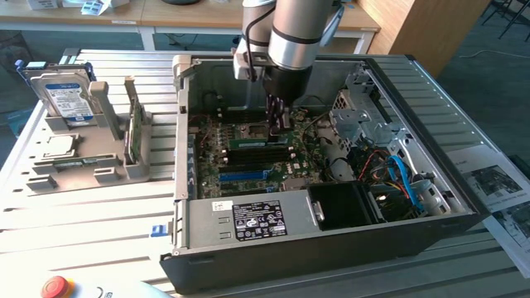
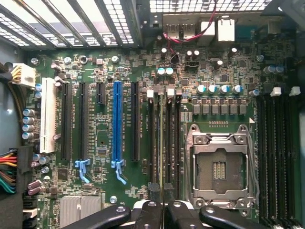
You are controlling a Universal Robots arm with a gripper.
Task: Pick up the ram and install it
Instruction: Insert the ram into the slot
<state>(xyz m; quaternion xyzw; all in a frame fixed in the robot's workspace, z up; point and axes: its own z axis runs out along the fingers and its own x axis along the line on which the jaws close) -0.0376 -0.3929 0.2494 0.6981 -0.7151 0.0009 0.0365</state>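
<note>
The ram, a narrow green stick, is held on edge between my fingertips, above black memory slots on the motherboard inside the open computer case. My gripper reaches straight down into the case at the stick's end nearer the exterior view's right. Its tips pinch the stick. In the wrist view my gripper hangs over the slots beside the processor socket, its black fingers drawn close together.
At the exterior view's left, a grey holder carries a hard drive and another upright green stick. The case walls, a power supply, a drive cage and cables hem in the board. A red button sits at the table's front.
</note>
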